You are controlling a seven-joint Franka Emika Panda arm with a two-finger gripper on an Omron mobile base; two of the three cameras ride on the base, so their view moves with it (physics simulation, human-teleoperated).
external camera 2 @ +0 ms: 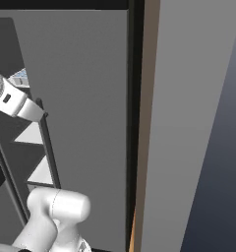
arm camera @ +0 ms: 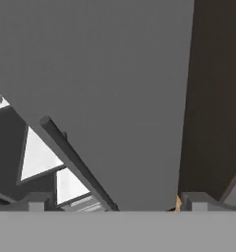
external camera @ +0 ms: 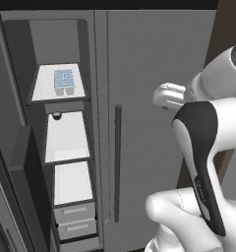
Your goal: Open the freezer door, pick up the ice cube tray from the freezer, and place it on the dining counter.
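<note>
freezer [external camera: 66, 142] stands open, ice cube tray [external camera: 64, 82] on its top shelf; pincer [arm camera: 115, 201] fingers spread apart, holding nothing.

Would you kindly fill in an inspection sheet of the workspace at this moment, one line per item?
Surface: white freezer shelves, stacked inside the tall narrow grey freezer compartment; lowest one bare.
Job's things: small flat white ice cube tray with pale blue cells lies on the top shelf; matte-grey freezer door swung open to the left.
Clutter: small dark round object at the back of the second shelf; two small grey drawers shut.
Grippers: two-finger gripper open, empty, facing the plain grey fridge door beside its dark vertical bar handle.
Cables: nothing seen.
Surroundings: dark brown cabinet panel to the right of the fridge.
</note>
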